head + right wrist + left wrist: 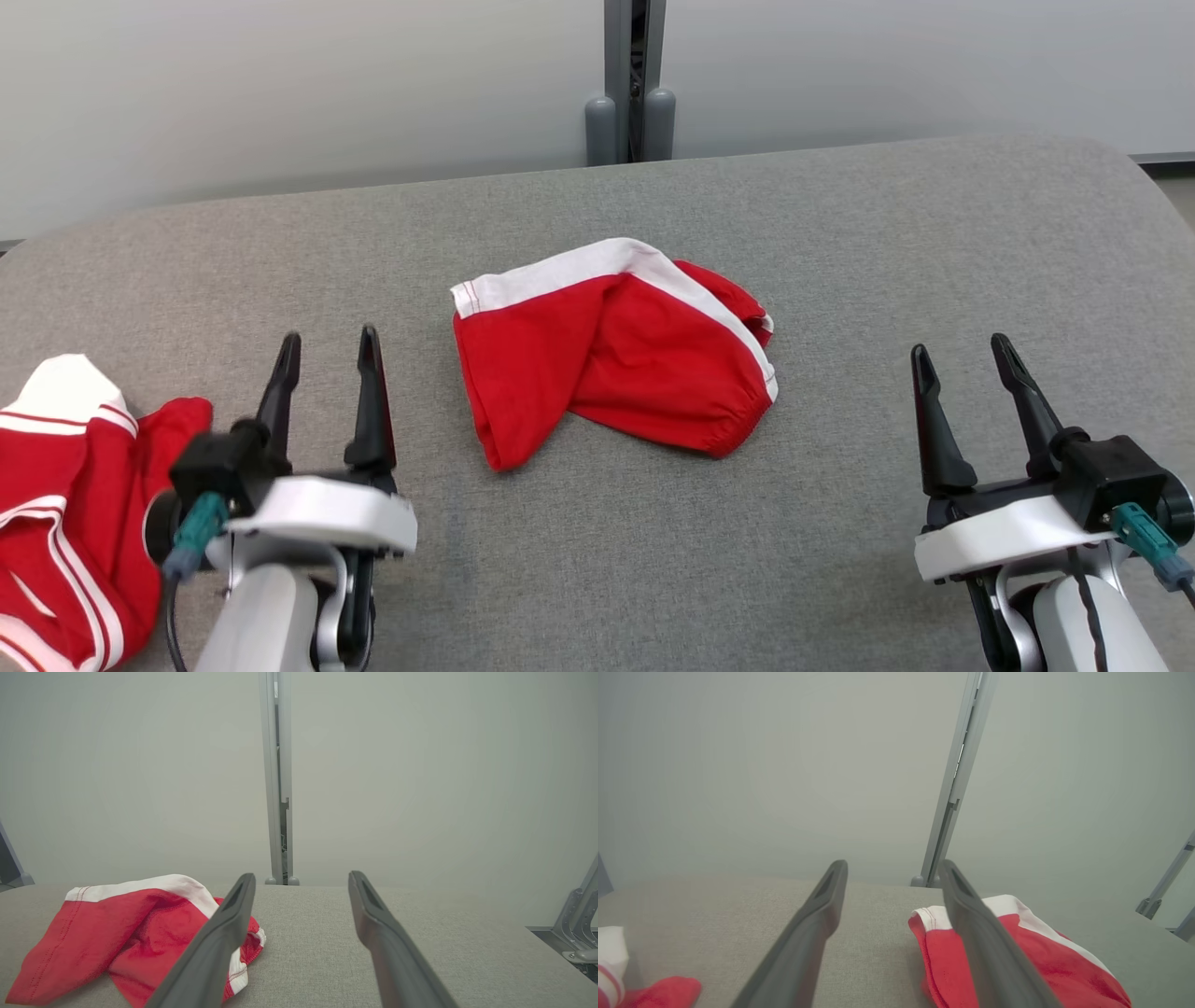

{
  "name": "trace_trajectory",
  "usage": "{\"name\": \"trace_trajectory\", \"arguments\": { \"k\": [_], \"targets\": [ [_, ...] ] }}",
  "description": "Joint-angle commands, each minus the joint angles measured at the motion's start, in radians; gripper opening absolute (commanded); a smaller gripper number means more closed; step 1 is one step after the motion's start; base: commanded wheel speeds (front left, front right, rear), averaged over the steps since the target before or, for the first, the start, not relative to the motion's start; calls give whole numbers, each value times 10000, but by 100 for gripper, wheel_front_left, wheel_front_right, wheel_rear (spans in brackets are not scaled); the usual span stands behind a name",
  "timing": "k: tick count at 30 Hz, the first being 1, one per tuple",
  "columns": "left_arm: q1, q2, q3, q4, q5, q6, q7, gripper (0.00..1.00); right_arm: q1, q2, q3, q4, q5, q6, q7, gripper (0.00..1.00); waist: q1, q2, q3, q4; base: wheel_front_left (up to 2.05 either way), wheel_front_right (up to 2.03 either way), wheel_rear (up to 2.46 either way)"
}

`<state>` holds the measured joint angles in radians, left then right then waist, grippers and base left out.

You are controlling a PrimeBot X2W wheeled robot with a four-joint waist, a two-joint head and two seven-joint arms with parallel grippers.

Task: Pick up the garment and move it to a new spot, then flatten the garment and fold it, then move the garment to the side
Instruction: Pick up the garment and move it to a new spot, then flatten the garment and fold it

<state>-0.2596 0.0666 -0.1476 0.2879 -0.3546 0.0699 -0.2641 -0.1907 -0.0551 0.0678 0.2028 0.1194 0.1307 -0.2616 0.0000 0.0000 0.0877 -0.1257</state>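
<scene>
Two red garments; the central one crumpled, long axis left-right, white band [560, 275] rearward.

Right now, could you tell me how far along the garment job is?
Done, probably: the red garment lies free, central on the table. In hand: nothing; left gripper and right gripper are open, empty, either side of it. Left: it is rumpled, so flattening, folding and moving it aside remain.

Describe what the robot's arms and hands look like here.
The left hand and right hand match: two long dark tapering fingers on a black block, above a white wrist shell. A teal plug with a dark cable sits at each wrist. Forearms are pale.
</scene>
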Motion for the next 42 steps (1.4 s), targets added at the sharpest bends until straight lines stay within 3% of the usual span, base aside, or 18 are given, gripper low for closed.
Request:
{"name": "trace_trajectory", "arguments": {
  "k": [1,10,25,32,42],
  "targets": [
    [93,25,61,-48,76,-64,-9,100,77,-48,-23,-6,68,2,-48,100,0,0,-6,23,0,0,0],
    [1294,-139,233,-895,-11,-57,-9,100,114,-175,73,379,501,2,-48,100,0,0,14,355,0,0,0],
    [997,-141,-437,-840,161,95,-10,100,-1536,-269,1183,3295,2093,2,-46,100,0,0,702,1064,0,0,0],
    [779,-145,-650,-807,335,97,-10,100,-2442,-222,1083,4916,2123,2,-48,100,0,0,1122,1445,0,0,0],
    [617,-145,-824,-831,365,158,-10,100,-3002,-168,1118,5920,2058,2,-46,100,0,0,1360,1695,0,0,0]
  ]
}}
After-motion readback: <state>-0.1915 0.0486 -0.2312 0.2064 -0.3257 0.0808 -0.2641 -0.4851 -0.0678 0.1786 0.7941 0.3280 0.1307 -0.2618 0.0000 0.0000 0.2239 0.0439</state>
